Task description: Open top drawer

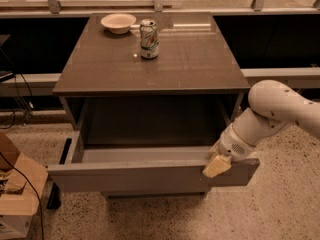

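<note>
The top drawer (135, 178) is a wide grey handleless front with a deep grey box body. It stands pulled well out from the cabinet, and its inside shows bare. My gripper (218, 164) comes in from the right on a white arm and sits at the top edge of the drawer front near its right end. A cream-coloured finger (216, 167) lies over the front face of the drawer. The lower drawer front is mostly hidden under the open drawer.
On the grey cabinet top (190, 64) stand a can (148, 39) and a cream bowl (118, 22). A cardboard box (17, 194) and cables lie on the floor at the left. A dark ledge and railing run behind the cabinet.
</note>
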`<state>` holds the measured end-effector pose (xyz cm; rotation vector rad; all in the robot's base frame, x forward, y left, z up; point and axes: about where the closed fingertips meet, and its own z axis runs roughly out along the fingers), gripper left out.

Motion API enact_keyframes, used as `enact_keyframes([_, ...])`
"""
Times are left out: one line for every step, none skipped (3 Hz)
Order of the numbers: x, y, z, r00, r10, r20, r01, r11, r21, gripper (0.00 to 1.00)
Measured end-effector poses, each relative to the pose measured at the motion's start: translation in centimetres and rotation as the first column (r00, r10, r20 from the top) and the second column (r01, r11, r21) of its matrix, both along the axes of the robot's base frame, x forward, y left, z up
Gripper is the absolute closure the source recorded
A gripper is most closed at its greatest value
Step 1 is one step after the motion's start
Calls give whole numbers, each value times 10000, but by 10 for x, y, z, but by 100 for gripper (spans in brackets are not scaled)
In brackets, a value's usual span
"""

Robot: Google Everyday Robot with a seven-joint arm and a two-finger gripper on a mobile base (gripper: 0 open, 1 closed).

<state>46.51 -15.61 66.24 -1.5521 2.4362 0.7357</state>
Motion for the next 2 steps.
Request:
enact_keyframes([0, 0, 0, 10000, -5, -3, 5, 10000, 0, 36])
enact_keyframes([-36, -6, -2, 9939, -906, -627, 906, 9959, -22, 14])
